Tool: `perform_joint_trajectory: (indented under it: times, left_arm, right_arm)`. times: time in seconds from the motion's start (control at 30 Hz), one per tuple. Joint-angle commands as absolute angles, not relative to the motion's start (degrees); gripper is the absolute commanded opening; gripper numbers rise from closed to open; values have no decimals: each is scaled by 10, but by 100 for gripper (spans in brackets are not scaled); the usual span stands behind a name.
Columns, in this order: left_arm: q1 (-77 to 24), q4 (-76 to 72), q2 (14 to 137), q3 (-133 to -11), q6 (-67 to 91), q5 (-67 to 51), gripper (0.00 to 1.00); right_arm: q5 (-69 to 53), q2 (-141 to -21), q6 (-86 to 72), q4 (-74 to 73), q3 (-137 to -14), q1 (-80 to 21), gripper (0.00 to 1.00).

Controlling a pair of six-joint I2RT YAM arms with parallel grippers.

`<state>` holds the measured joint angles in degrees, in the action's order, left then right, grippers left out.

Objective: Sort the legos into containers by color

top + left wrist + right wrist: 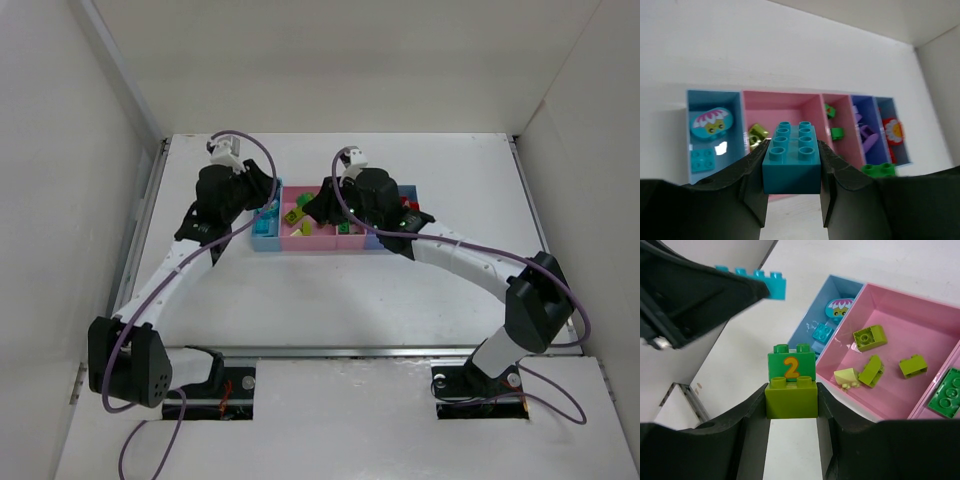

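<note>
**Bright bricks, soft bins**

The teal brick (791, 157) is plain. The green brick (791, 366) shows an orange 2 — the lime brick (791, 399) under it is plain too. The wide bin (782, 106) is pink, the end bin (710, 99) light blue.

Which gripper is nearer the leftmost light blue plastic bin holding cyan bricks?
Left. The left gripper hovers by the light blue bin; the right gripper is above the neighbouring wide pink bin.

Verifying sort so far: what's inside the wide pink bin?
Four lime-yellow legos lie in the wide pink bin, seen from the right wrist. One far corner runs off frame, so nothing can be said about that part.
</note>
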<state>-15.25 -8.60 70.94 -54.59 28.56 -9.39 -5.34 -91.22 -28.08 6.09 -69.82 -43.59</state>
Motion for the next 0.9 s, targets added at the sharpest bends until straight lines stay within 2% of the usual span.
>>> perform_joint_trajectory:
  times: [0.0, 0.1, 0.2, 0.37, 0.43, 0.47, 0.5, 0.53, 0.57, 0.67, 0.87]
  left_arm:
    - [-148, -124, 702, -512, 168, -59, 0]
    - [-148, -155, 743, -492, 26, -58, 1]
    - [-148, -163, 754, -473, -87, -162, 19]
    - [-148, -179, 754, -442, -111, -123, 19]
    - [-148, -179, 754, -436, -118, -118, 26]
    - [-148, -179, 754, -436, -123, -126, 38]
    - [-148, -179, 749, -436, -123, -126, 38]
    - [-148, -179, 749, -436, -129, -138, 54]
    - [-148, -173, 749, -436, -134, -146, 62]
    - [-148, -173, 744, -436, -145, -158, 77]
    - [-137, -162, 738, -454, -191, -158, 78]
  right_arm:
    - [-48, -893, -268, 69, -725, -436, 0]
    - [-48, -888, -263, 64, -725, -436, 0]
    - [-54, -888, -252, 59, -725, -436, 0]
    - [-54, -888, -247, 54, -720, -436, 0]
    - [-54, -888, -242, 54, -720, -436, 0]
    - [-54, -888, -242, 54, -720, -436, 0]
    - [-54, -888, -236, 48, -720, -436, 0]
    - [-60, -888, -236, 48, -720, -436, 0]
    - [-60, -888, -236, 48, -726, -436, 0]
    - [-65, -888, -222, 43, -731, -436, 0]
    - [-65, -888, -194, 25, -737, -436, 0]
